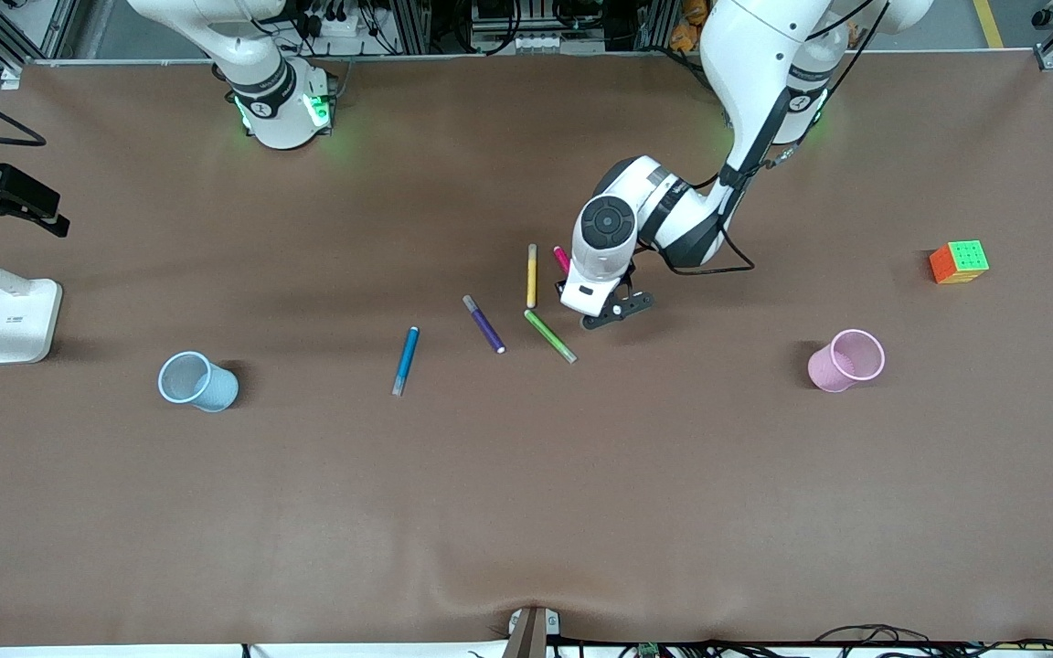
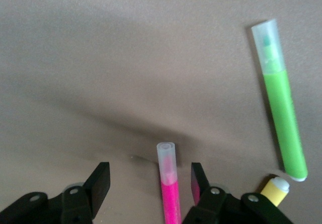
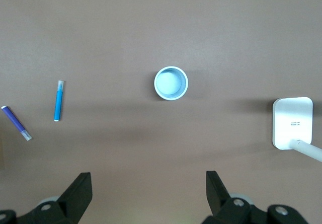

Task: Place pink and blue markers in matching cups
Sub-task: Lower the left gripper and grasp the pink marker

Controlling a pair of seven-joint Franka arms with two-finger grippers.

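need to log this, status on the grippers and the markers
Left gripper down at the table, fingers astride slim pink marker, gap on one side. Right gripper open, waiting high over pale blue cup. Blue marker on table. Lime-green marker lies close by.

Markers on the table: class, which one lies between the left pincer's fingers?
The pink marker; the green, yellow, purple and blue ones lie outside the left pincer.

No words or numbers can be read anywhere. A small dark mark is seen on the white stand (image 1: pixel 18 320) near the pale blue cup (image 1: pixel 196 381), but it is too small to be read. Round marks are seen on the arms' bases, and they cannot be read either.
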